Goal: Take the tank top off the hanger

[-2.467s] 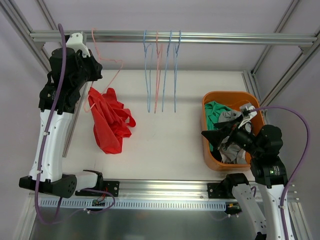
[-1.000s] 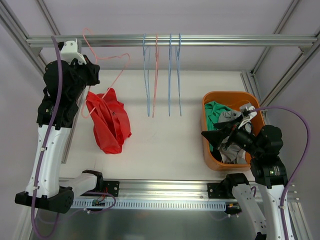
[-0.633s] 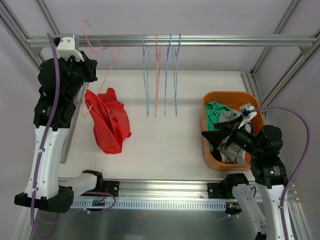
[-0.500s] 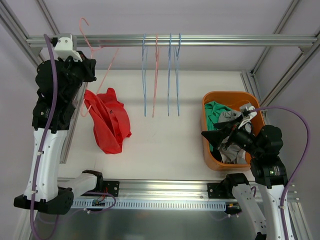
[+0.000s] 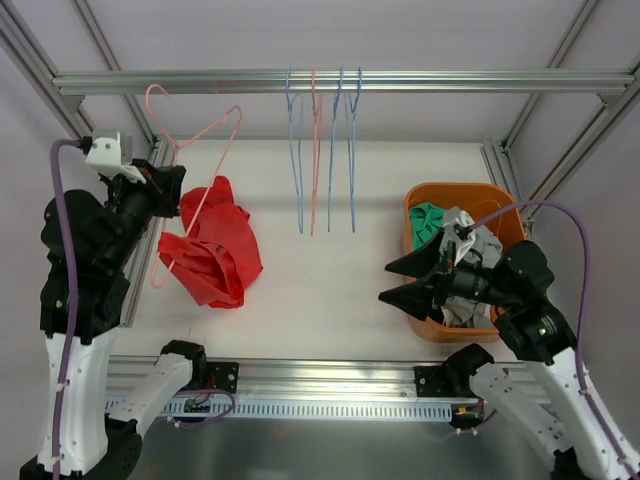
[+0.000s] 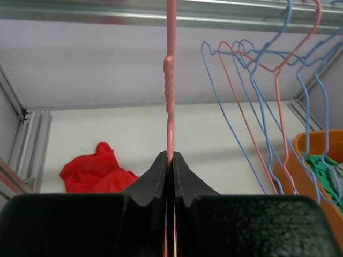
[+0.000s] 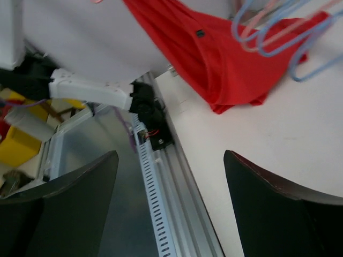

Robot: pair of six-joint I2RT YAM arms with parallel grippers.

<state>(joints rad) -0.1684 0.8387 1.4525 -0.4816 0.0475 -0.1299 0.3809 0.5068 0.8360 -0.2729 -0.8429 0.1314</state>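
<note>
A white tabletop (image 5: 330, 290) lies under a metal rail (image 5: 450, 78) hung with blue and pink hangers (image 5: 313, 150). From above, the left pincer (image 5: 170, 185), over the left edge, clamps the pink hanger (image 5: 205, 135). The red tank top (image 5: 220, 250) still hangs by one part from it, the hanger's lower end crossing the cloth. The right pincer (image 5: 385, 284) gapes wide beside the orange basket (image 5: 470, 188) at the right edge. The left wrist view shows the fingers pinched on the hanger wire, with the tank top below to the left. The right wrist view shows the fingers spread wide, the tank top well ahead.

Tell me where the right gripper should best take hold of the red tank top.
Probably the front left part of the red tank top, from above on the right. That part still hangs on the pink hanger wire that the left gripper pinches, and the right gripper is open.
</note>
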